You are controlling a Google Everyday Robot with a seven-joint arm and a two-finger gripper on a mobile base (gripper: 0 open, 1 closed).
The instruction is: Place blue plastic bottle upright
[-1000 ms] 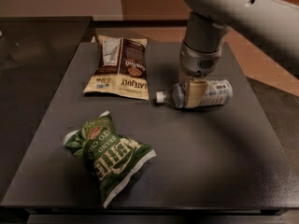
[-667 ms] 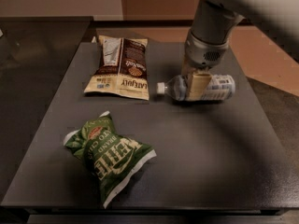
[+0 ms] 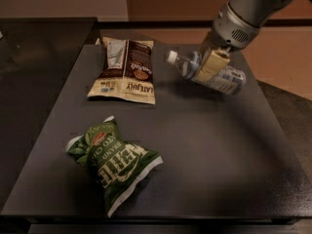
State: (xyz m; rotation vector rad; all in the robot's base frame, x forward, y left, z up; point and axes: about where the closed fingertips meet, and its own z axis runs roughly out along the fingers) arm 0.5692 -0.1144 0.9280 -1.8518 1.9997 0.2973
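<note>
- The dark table (image 3: 234, 169) spreads below and ahead of the fingers; the stretch right under them has nothing standing on it.
- The arm (image 3: 253, 9) comes down from the upper right and ends at the gripper (image 3: 210, 65), over the table's far right part.
- A brown snack bag (image 3: 126, 69) lies flat, well to the left of the fingers.
- A green snack bag (image 3: 114, 162) lies crumpled, far off to the near left of them.
- The blue plastic bottle (image 3: 229, 80) is clamped across its label between the fingers (image 3: 214, 62). It is tilted, cap end higher, and seems raised off the table.
- Its white cap (image 3: 171, 56) sticks out left of the fingers, slightly high.
- Step in hand, as I judge it: carrying and turning. Next, the wrist must rotate until the cap points up, then lower the base flat before letting go.
</note>
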